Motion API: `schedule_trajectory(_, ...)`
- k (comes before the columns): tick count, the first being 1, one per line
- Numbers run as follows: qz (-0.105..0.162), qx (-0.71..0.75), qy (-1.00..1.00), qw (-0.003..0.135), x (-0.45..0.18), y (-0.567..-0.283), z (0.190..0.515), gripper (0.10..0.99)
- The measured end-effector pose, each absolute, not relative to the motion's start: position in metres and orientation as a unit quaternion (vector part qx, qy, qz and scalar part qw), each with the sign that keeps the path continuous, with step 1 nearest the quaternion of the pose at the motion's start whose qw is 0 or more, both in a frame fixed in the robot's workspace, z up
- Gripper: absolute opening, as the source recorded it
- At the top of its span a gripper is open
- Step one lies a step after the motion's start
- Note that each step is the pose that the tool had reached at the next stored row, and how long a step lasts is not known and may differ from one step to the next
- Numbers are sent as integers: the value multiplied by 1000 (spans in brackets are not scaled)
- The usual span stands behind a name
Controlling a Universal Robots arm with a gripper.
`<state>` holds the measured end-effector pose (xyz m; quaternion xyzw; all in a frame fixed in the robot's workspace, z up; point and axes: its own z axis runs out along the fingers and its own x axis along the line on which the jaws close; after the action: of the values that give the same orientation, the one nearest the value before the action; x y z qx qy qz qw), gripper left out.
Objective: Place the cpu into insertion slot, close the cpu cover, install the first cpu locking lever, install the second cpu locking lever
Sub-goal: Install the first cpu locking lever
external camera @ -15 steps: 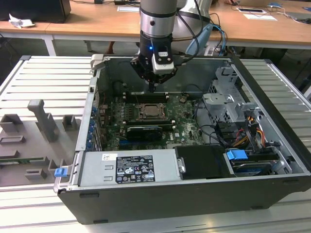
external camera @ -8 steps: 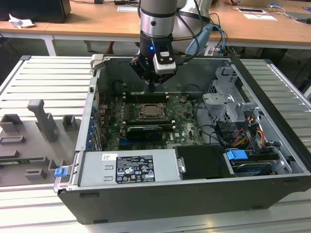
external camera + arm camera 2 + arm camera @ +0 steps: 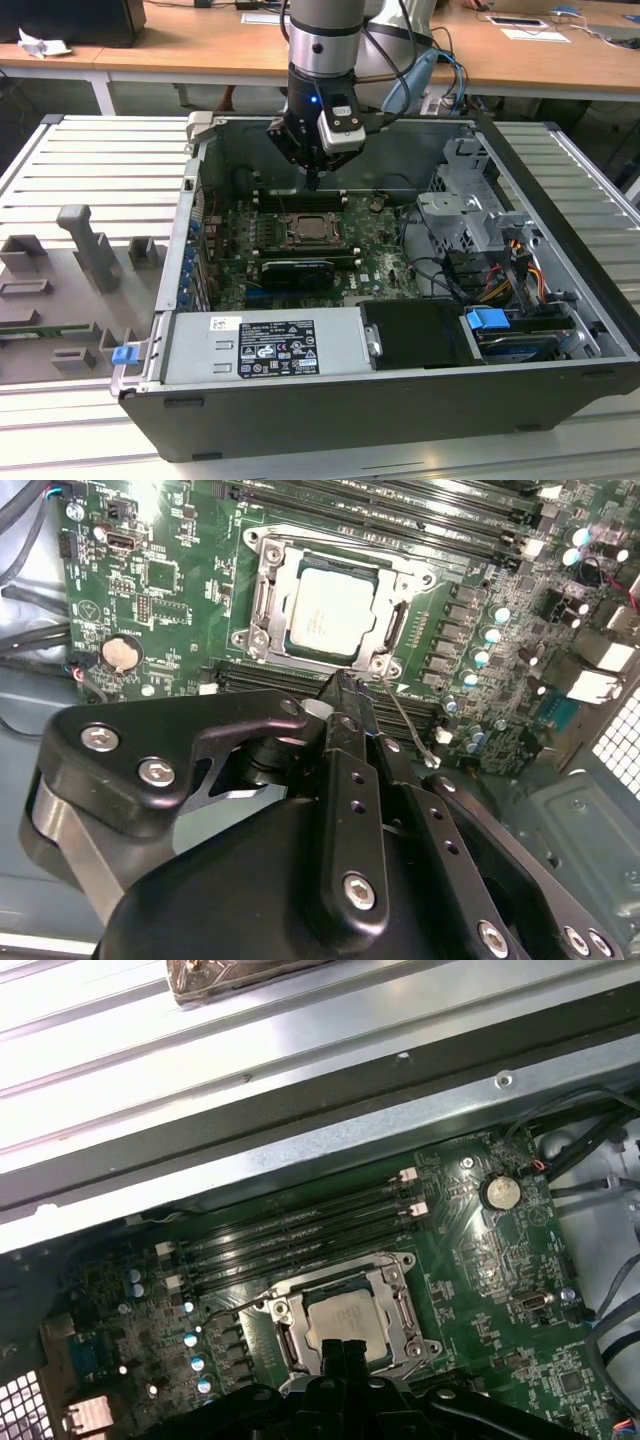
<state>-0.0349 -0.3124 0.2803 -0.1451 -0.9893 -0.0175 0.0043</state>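
From where I stand, the arm reaches down into the open computer case (image 3: 400,430), which lies on its side on a slatted metal table (image 3: 100,160). The gripper (image 3: 313,183) hangs low over the green board (image 3: 180,540), its two black fingers pressed together with nothing between them.

The cpu (image 3: 330,615) already sits flat in the insertion slot (image 3: 290,232), its pale metal top facing up. The cpu cover (image 3: 345,556) lies down over it, framing the chip on all sides, so that the silvery face shows through the cut-out middle.

In the second wrist view the gripper (image 3: 345,685) hovers just beside one corner of the socket, on the side where a bank of long black memory slots (image 3: 260,672) runs. Whether the tip touches the board I cannot tell. Right next to the fingers a thin wire locking lever (image 3: 410,718) slants away from that corner, free of the frame and angled out toward a row of small capacitors. The first wrist view shows the same lever (image 3: 235,1307) sticking out sideways from the socket, with the cpu (image 3: 345,1320) just past the fingertips.

A round coin battery (image 3: 121,652) sits on the board, well apart from the socket
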Motion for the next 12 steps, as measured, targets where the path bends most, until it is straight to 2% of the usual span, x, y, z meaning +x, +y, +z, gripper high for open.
schedule_trajectory(12, -17, -55, -998, 6, -35, -312, 280, 106)
